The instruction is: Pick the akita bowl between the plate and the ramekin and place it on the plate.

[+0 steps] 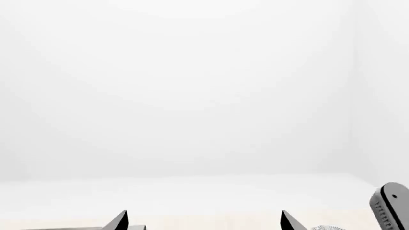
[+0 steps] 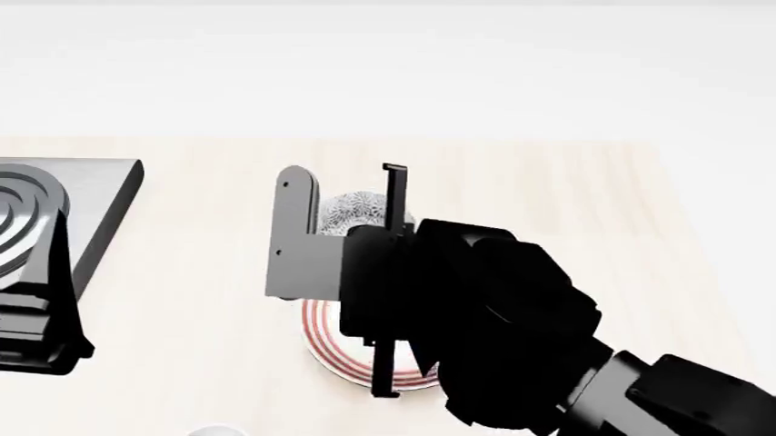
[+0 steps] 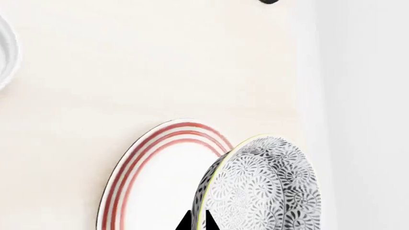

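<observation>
Right wrist view: grey-black speckled akita bowl (image 3: 265,187) is sitting pinched at its rim between the right gripper (image 3: 197,221) fingertips, hanging over the white red-ringed plate (image 3: 153,182). White ramekin (image 3: 5,52) is lying well apart from the fingers on the pale wooden table (image 3: 160,62). Left gripper (image 1: 203,221) fingers are standing wide apart, holding nothing.

Bright, flat, even light; sharp renders, faint shadows, pale washed-out background, no blur or glare
</observation>
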You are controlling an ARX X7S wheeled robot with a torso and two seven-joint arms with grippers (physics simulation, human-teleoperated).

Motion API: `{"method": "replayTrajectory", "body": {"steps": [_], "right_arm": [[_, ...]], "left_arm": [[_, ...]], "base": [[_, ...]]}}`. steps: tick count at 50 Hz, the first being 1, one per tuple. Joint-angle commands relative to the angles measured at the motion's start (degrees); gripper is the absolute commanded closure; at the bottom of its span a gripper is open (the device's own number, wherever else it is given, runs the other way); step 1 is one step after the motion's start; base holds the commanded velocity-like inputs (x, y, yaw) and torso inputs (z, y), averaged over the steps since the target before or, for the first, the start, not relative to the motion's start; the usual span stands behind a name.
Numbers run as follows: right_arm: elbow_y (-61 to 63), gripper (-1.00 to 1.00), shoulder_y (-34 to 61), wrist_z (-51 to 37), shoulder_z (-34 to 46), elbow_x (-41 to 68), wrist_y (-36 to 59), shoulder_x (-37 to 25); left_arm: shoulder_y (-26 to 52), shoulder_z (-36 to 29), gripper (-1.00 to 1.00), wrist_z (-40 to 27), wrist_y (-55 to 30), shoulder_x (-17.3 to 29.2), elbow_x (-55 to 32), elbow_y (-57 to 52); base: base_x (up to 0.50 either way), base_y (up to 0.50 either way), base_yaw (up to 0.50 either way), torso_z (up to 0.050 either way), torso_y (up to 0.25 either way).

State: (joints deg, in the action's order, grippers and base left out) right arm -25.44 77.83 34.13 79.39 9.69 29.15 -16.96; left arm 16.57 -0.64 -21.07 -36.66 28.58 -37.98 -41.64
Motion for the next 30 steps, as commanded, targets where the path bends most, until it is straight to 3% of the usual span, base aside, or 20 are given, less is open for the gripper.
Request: {"method": "replayTrajectory", "body": {"steps": [1, 15, 30], "right_arm": [[-17.86, 1.0, 1.34, -1.29, -2.15, -1.3, -7.43, 5.44], [-46.72, 1.0, 1.76, -2.6, -3.91, -1.12, -22.3, 16.79], [-45.84, 1.0, -0.22, -5.46, 2.63, 4.87, -22.69, 16.93]], "left_arm": [[-0.4, -0.46, -1.0, 0.37, 0.72, 0.01, 0.38, 0.69], [-0.91, -0.49, -1.0, 0.89, 1.87, 0.07, 0.7, 1.76], [-1.09, -0.63, -1.0, 1.14, 2.19, 0.33, 0.42, 1.76]], "base": [[0.0, 0.0, 0.0, 0.0, 0.0], [0.0, 0.0, 0.0, 0.0, 0.0], [0.0, 0.0, 0.0, 0.0, 0.0]]}}
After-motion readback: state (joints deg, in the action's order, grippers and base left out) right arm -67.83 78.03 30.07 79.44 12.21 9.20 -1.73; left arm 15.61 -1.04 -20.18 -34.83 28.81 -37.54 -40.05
